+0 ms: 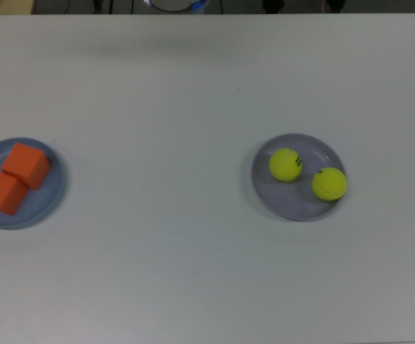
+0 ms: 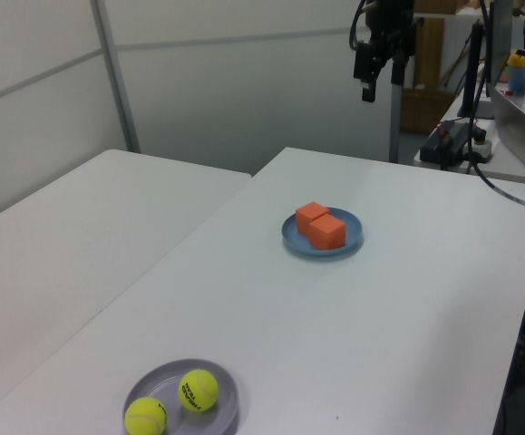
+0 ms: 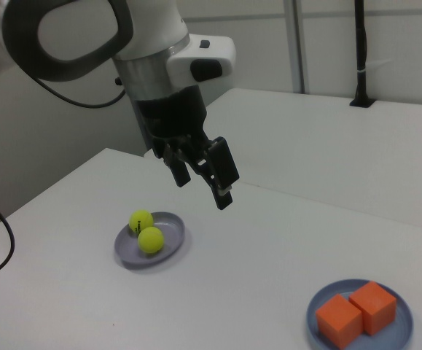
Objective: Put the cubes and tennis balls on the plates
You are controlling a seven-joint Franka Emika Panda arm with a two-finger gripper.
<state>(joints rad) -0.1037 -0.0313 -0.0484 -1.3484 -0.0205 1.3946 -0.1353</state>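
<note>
Two orange cubes (image 1: 26, 164) (image 1: 1, 190) sit side by side on the light blue plate (image 1: 49, 208) at the top view's left edge. Both yellow-green tennis balls (image 1: 285, 164) (image 1: 329, 183) lie on the lavender plate (image 1: 286, 204) right of centre. In the left view the cubes (image 2: 321, 224) rest on the blue plate (image 2: 353, 227) and the balls (image 2: 199, 389) on the lavender plate (image 2: 167, 381). My gripper (image 3: 205, 193) hangs open and empty, high above the table between the two plates. The left view shows the gripper (image 2: 382, 86) near its top edge. It is outside the top view.
A second white table (image 2: 81, 227) stands beside this one at the left view's left. A side desk with a laptop (image 2: 516, 109) and a black cable (image 2: 502, 210) sit at the left view's right. A black post (image 3: 361, 73) stands on the far table.
</note>
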